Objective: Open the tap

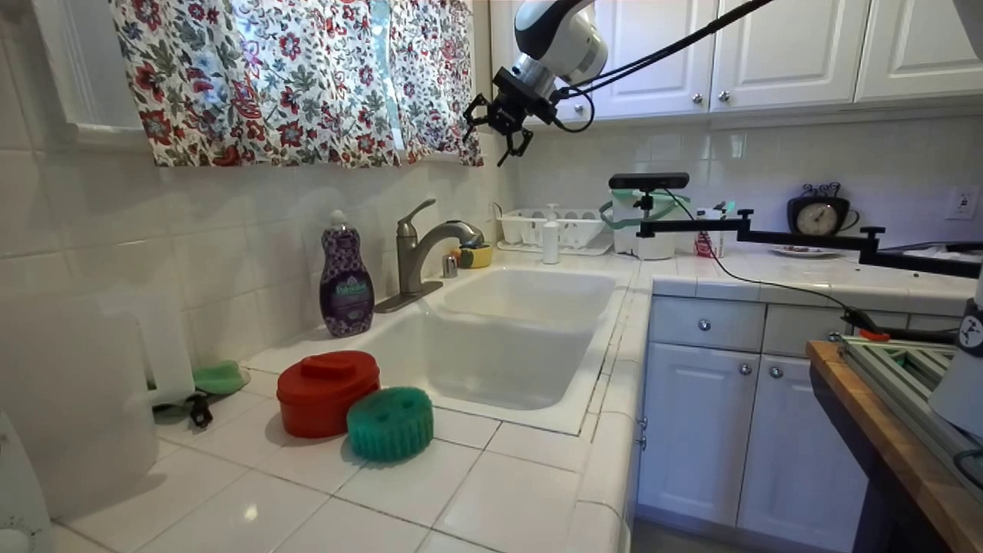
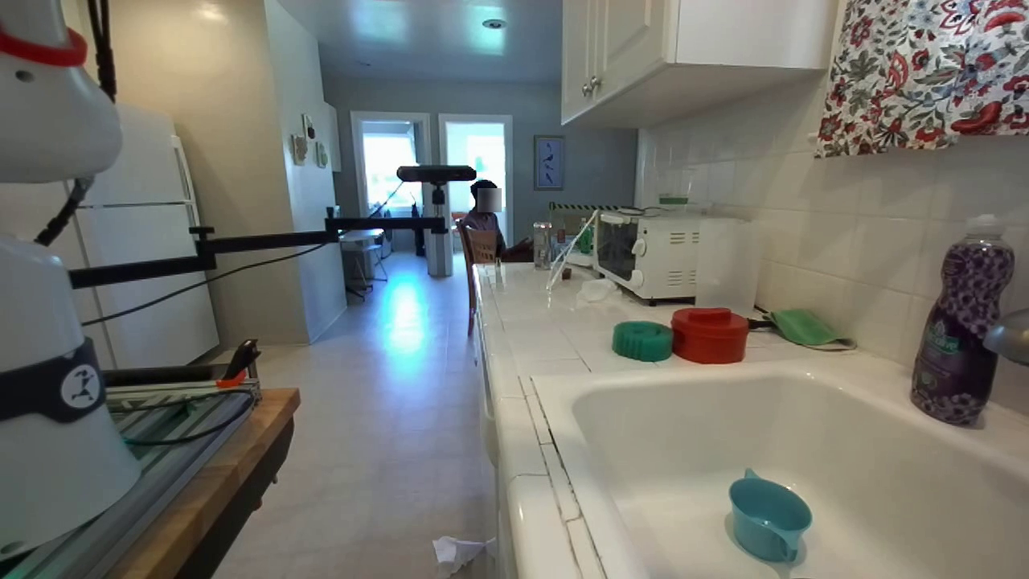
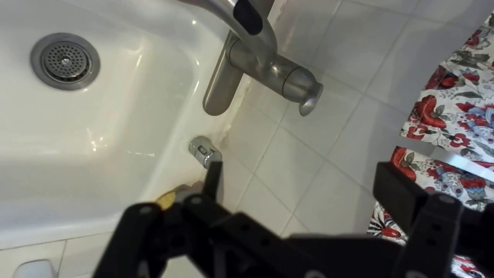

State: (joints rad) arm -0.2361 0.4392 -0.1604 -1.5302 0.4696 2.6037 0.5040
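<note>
The tap (image 1: 412,265) is a grey brushed-metal faucet with an arched spout, standing at the back edge of the sink in an exterior view. Its lever handle (image 1: 417,211) points up at a slant. In the wrist view the tap (image 3: 262,67) is seen from above, with the lever handle (image 3: 310,102) on its end. Only the spout tip (image 2: 1011,336) shows at the edge of an exterior view. My gripper (image 1: 482,151) is open and empty, high above and beyond the tap near the curtain. In the wrist view the open gripper (image 3: 298,170) has only wall tiles between its fingers.
A purple soap bottle (image 1: 346,280) stands beside the tap. The floral curtain (image 1: 307,84) hangs by the gripper. A chrome cap (image 3: 204,150) stands near the tap. A blue cup (image 2: 769,519) is in the sink (image 1: 491,357). A dish rack (image 1: 553,228) stands behind.
</note>
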